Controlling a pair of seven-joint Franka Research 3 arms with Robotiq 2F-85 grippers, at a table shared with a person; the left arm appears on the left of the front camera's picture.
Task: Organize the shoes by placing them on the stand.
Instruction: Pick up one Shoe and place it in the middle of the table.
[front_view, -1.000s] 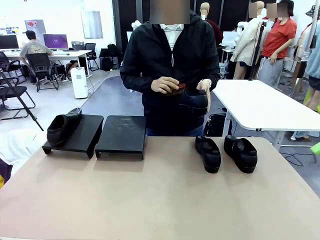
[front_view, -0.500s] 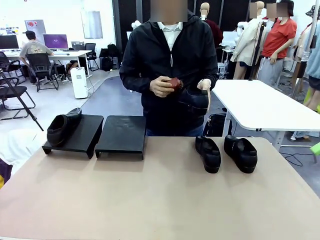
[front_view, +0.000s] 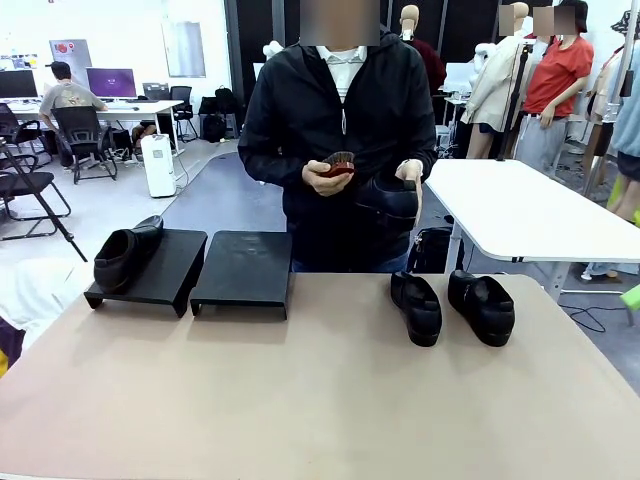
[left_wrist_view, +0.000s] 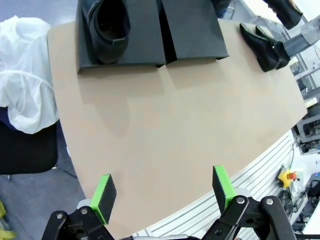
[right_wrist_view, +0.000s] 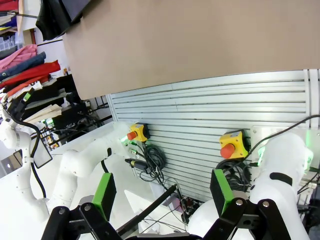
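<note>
One black shoe lies on the left of two black stands; in the left wrist view that shoe sits on its stand at the top. Two more shoes rest side by side on the table at the far right, also seen as a pair of shoes in the left wrist view. The person holds another shoe at chest height and a brown brush in the other hand. My left gripper hangs open above the table's near edge. My right gripper is open, off the table.
The tan table has wide free room in its middle and front. White cloth lies beside its left end. In the right wrist view the table edge sits above a slatted base with yellow stop buttons.
The person's hand with the brush has lifted up off the held shoe. The shoes on the table and stand have not moved, nor have the arms.
</note>
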